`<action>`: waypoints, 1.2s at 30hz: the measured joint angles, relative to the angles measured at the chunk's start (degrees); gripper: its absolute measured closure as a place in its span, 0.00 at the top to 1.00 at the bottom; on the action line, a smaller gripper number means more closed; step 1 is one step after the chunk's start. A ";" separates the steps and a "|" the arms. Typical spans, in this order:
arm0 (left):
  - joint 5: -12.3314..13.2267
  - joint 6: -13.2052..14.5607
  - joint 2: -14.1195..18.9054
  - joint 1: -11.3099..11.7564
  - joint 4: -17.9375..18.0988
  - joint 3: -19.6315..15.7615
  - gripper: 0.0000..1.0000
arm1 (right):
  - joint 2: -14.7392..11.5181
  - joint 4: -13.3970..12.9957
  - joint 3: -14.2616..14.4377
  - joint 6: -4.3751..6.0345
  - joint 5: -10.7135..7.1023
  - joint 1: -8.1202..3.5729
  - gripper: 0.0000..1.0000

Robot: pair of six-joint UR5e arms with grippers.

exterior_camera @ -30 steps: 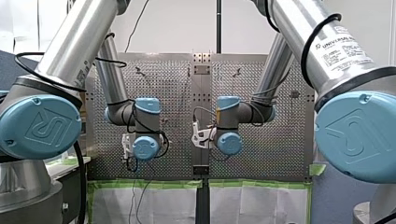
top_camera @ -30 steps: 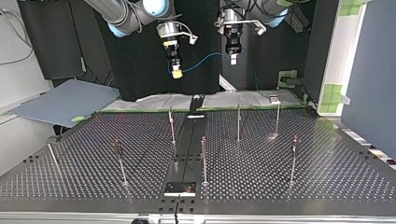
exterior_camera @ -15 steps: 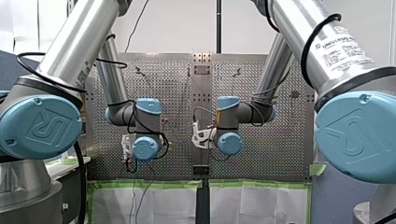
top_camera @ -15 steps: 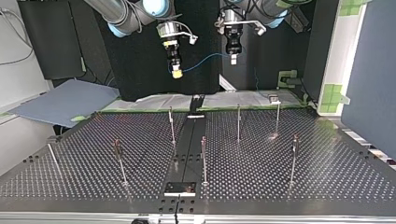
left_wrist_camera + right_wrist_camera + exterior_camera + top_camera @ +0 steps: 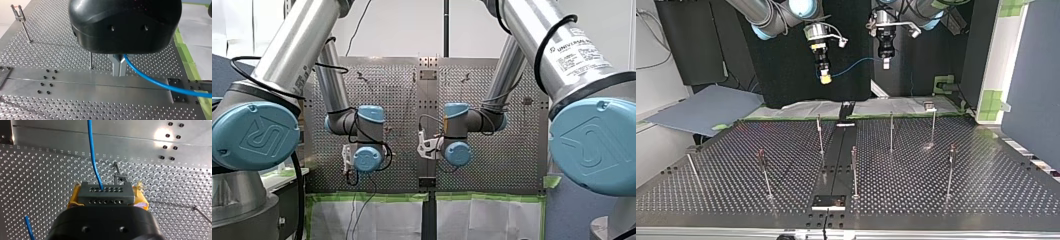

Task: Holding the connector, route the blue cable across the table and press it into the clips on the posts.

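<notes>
Blue cable (image 5: pixel 856 64) hangs in a shallow sag in the air between two robot grippers, both held high over the middle of the table's (image 5: pixel 946 200) edge nearest the arms. My right gripper (image 5: pixel 824 76), at the top view's left, pinches the grey connector (image 5: pixel 105 195) between its yellow pads (image 5: pixel 74 197). The cable leaves the connector's face and runs toward my left gripper (image 5: pixel 885 63). That gripper's metal fingers (image 5: pixel 117 66) are pressed together on the cable a little way along, so the run between the two hangs clear of the table. Thin upright posts (image 5: pixel 891 131), each topped by a clip (image 5: pixel 18 13), stand well apart across the table below. No clip holds the cable. Routing appears not yet begun, and the height likely keeps the cable clear of the post tops until it is lowered into a first clip.
</notes>
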 joint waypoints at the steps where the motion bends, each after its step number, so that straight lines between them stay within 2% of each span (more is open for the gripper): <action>1: 0.00 0.00 0.00 0.00 0.00 0.00 0.00 | 0.00 0.00 0.00 0.00 0.00 0.00 0.00; 6: 0.00 0.00 0.00 0.00 0.00 0.00 0.00 | 0.09 0.10 -0.09 -0.10 0.10 0.10 0.00; 11: 0.00 0.00 0.00 0.00 0.00 0.00 0.00 | 1.95 1.95 -1.86 -1.67 1.94 0.68 0.00; 16: 0.00 0.00 0.00 0.00 0.00 0.00 0.00 | 4.37 4.38 -2.62 -2.14 3.15 0.77 0.00; 26: 0.00 0.00 0.00 0.00 0.00 0.00 0.00 | 9.02 9.64 -2.72 -2.19 3.34 0.79 0.00; 32: 0.83 0.80 -0.43 0.82 -0.36 -0.62 0.00 | 9.40 12.85 -2.75 -2.14 3.31 0.85 0.00; 36: 2.57 1.16 0.61 2.56 -1.56 -1.00 0.00 | 8.32 14.80 -3.62 -1.16 3.37 0.95 0.00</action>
